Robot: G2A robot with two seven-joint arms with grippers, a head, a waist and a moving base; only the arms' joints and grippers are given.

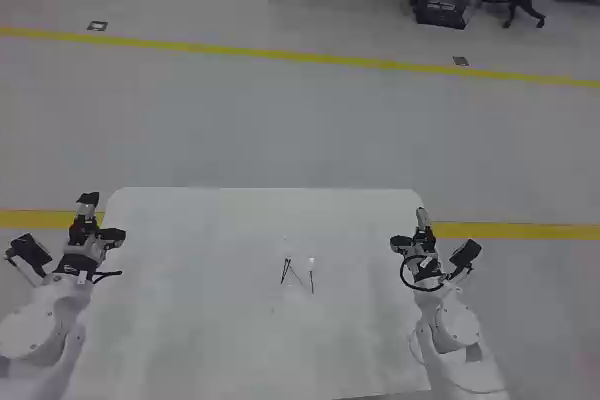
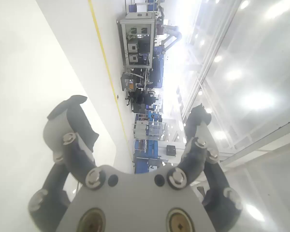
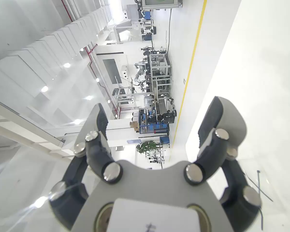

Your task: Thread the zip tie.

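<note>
Zip ties (image 1: 298, 271) lie crossed on the table (image 1: 200, 300), well apart from left claw (image 2: 135, 107) and right claw (image 3: 158, 108), both spread empty.

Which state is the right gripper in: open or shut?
Open. In its wrist view the right gripper has its fingers wide apart, holding nothing.

Left gripper (image 2: 136, 106) — 2 dark-padded fingers (image 2: 75, 121) spread wide apart. White table (image 2: 19, 73) beside 1 finger; yellow floor line (image 2: 104, 56) beyond — machine racks (image 2: 137, 42) farther off.
</note>
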